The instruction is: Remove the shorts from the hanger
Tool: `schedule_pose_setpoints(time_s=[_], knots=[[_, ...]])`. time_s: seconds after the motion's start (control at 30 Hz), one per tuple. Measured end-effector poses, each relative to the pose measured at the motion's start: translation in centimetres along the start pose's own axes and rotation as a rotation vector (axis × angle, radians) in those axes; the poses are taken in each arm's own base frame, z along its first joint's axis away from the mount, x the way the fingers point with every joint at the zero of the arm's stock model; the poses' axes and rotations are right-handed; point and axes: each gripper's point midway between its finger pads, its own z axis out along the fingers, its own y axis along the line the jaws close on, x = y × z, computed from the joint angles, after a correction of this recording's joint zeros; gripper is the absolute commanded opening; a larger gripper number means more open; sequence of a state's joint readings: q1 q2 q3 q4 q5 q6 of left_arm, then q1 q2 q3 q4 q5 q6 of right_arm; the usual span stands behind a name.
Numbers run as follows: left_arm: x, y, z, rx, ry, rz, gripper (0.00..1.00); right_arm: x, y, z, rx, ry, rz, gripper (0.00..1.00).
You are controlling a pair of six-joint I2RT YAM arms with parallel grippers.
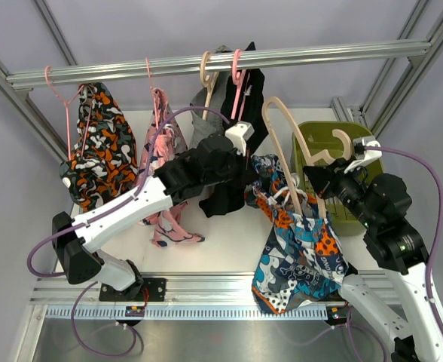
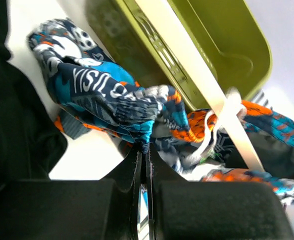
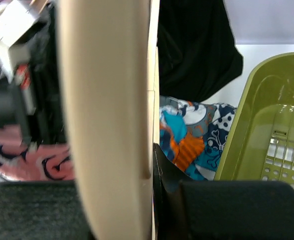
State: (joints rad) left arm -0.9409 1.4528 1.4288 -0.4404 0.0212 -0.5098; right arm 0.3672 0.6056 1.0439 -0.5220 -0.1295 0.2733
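Right now we are pinching a fold of the blue-orange-white patterned shorts (image 1: pixel 300 249) in the left gripper (image 1: pixel 250 175), its fingers pressed together on the cloth at the garment's far-left corner. We are clamping the right gripper (image 1: pixel 323 175) shut around the beige wooden hanger (image 1: pixel 282 143), which is off the rail (image 1: pixel 131 69) and slanting from far-left down to near-right.

The shorts are draping over that hanger and sagging toward the near edge of the table (image 1: pixel 221 249), so nearly all the cloth is lying to the right of and nearer than the left fingers. The left arm is therefore the one placed to drag the fabric. As we judge it, the pull needs to be going left and near, away from the hanger.

Bare tabletop is lying open on that side. The black shorts (image 1: pixel 253 94) are hanging just beyond the left gripper, and the green basket (image 1: pixel 357 143) is sitting far right, close behind the hanger, so we are judging both of those directions as cramped.
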Motion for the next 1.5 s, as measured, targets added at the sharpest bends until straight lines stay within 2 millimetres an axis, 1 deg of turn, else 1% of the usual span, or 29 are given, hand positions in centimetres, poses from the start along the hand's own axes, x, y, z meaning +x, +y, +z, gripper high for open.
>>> schedule_pose_setpoints(time_s=[0.07, 0.13, 0.2, 0.33, 0.43, 0.53, 0.6, 0.73, 0.9, 1.03, 1.13, 1.17, 1.23, 1.3, 1.37, 1.4, 1.5], knots=[[0.8, -0.6, 0.1, 0.023, 0.021, 0.026, 0.00, -0.5, -0.4, 0.8, 0.026, -0.017, 0.014, 0.00], [1.6, -1.0, 0.2, 0.040, 0.039, 0.051, 0.00, -1.5, -0.7, 1.6, 0.045, -0.054, 0.022, 0.00], [2.6, -1.1, 0.3, 0.046, 0.058, 0.071, 0.00, -2.1, -0.7, 1.9, 0.047, -0.075, 0.025, 0.00], [4.2, -0.4, 0.6, 0.027, 0.096, 0.094, 0.00, -4.2, -1.0, 2.8, 0.071, -0.142, 0.010, 0.00], [4.8, 0.8, 0.3, -0.023, 0.115, 0.109, 0.00, -4.9, -1.5, 3.3, 0.098, -0.162, -0.029, 0.00], [4.3, 1.5, -0.3, -0.062, 0.096, 0.134, 0.00, -5.4, -2.2, 3.9, 0.126, -0.159, -0.064, 0.00], [3.9, 1.7, -0.9, -0.073, 0.082, 0.151, 0.00, -5.8, -3.0, 4.4, 0.154, -0.157, -0.075, 0.00], [3.5, 1.9, -1.7, -0.081, 0.069, 0.180, 0.00, -6.5, -5.2, 5.5, 0.220, -0.141, -0.083, 0.00], [3.6, 2.6, -2.0, -0.103, 0.079, 0.220, 0.00, -6.7, -8.3, 6.7, 0.283, -0.078, -0.101, 0.00], [3.2, 2.9, -2.2, -0.123, 0.069, 0.250, 0.00, -7.8, -9.4, 6.5, 0.294, -0.057, -0.149, 0.00], [2.4, 2.9, -2.3, -0.133, 0.049, 0.274, 0.00, -9.5, -10.1, 6.2, 0.301, -0.055, -0.177, 0.00], [2.1, 3.0, -2.4, -0.137, 0.043, 0.282, 0.02, -10.2, -10.5, 6.1, 0.306, -0.056, -0.183, 0.00], [1.9, 3.1, -2.4, -0.144, 0.038, 0.296, 0.10, -11.6, -11.4, 5.9, 0.313, -0.057, -0.191, 0.00], [1.8, 3.2, -2.5, -0.151, 0.035, 0.311, 0.26, -12.3, -12.6, 5.8, 0.322, -0.043, -0.199, 0.00], [1.7, 3.3, -2.5, -0.152, 0.033, 0.325, 0.40, -12.6, -13.6, 6.0, 0.314, -0.016, -0.202, 0.00], [1.7, 3.3, -2.5, -0.152, 0.033, 0.330, 0.52, -12.6, -14.1, 6.0, 0.310, -0.003, -0.201, 0.00], [1.6, 3.3, -2.5, -0.148, 0.030, 0.343, 0.71, -12.6, -15.3, 6.3, 0.292, 0.037, -0.202, 0.00]])
